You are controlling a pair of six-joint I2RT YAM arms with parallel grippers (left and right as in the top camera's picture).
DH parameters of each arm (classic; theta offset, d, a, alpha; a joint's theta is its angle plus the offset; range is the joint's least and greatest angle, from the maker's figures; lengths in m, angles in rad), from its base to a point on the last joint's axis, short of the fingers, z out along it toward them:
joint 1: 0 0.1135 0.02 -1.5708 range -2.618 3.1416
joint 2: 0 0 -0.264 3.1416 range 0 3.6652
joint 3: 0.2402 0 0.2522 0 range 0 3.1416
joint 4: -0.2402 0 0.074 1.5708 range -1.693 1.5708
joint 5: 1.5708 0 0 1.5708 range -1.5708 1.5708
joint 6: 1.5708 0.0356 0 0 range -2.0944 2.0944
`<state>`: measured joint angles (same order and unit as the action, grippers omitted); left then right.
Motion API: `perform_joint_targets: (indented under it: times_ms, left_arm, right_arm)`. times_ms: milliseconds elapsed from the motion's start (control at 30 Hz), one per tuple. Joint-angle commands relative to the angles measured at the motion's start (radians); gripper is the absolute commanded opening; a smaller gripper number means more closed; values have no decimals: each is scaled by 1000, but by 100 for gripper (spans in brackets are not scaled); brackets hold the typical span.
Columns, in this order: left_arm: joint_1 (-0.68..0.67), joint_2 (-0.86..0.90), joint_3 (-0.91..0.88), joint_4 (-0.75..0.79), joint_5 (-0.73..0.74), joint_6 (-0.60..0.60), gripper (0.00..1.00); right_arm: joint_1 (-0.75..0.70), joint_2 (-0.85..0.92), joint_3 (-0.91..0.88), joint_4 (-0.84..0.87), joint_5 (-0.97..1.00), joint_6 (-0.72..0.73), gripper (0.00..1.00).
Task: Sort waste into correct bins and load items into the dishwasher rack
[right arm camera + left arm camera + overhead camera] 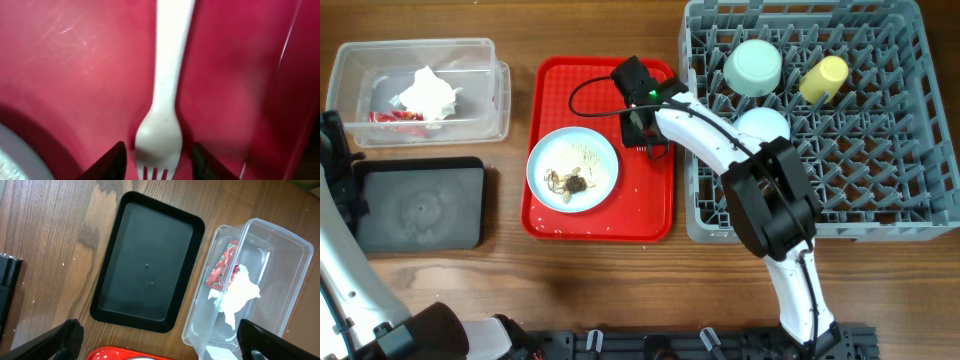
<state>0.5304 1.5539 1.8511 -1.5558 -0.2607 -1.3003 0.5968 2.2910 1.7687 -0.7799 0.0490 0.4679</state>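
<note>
Now fork point(167, 90) tines point into spread right claw point(159, 162), handle away.

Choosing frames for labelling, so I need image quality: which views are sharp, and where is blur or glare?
Overhead: sharp, evenly lit across the dishwasher rack and red tray. Left wrist: crisp on the black tray, light sheen on the clear tub. Right wrist: soft throughout, the white fork blurred, right edge smeared.

The white fork point(167, 75) lies on the red tray point(75, 75), its head between the spread fingers point(112, 165).
</note>
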Motion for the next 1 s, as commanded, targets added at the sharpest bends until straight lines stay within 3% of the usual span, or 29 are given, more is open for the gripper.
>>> perform_joint_targets:
  times_ms: [0,533,767,967]
  left_arm:
    - [5,4,-2,-2,-6,-17,100]
    - [5,4,-2,-2,-5,-17,100]
    - [5,4,-2,-2,-5,-17,100]
    - [5,4,-2,-2,-6,-17,100]
  right_arm:
    - [18,62,-10,-7,38,3,39]
    - [26,67,17,-78,96,26,20]
    - [22,42,55,-108,97,26,20]
    - [-5,-79,58,-108,96,26,20]
